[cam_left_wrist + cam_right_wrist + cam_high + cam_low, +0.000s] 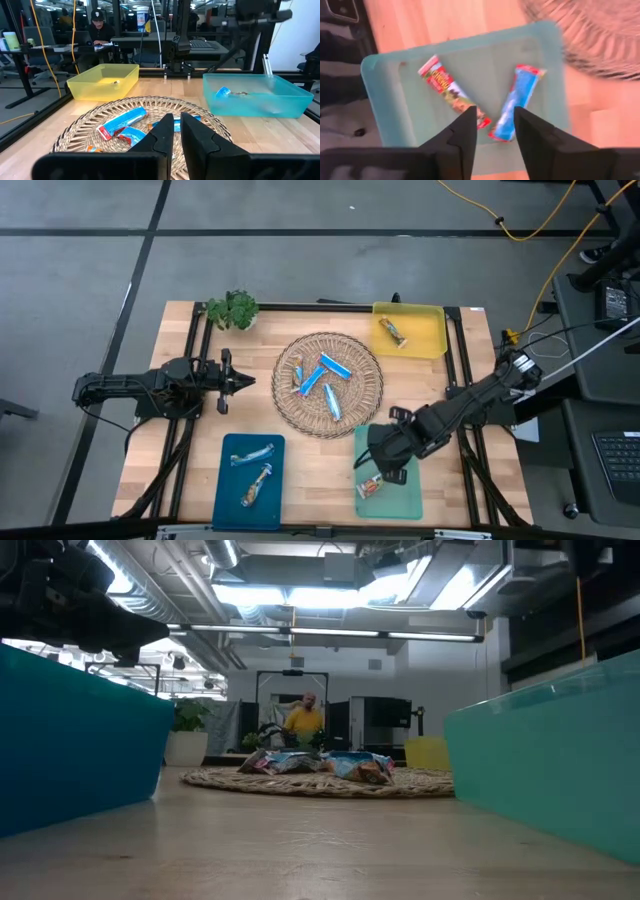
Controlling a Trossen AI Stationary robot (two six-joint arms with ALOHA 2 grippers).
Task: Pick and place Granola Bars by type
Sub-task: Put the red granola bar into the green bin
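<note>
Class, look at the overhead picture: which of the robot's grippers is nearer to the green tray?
The right. The right gripper hangs directly over the green tray, fingers apart above two bars. The left gripper waits far off, beyond the wicker mat's other side.

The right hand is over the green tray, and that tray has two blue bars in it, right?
Not quite. In the right wrist view, the green tray under the right hand holds one blue bar and one red bar, not two blue ones.
</note>
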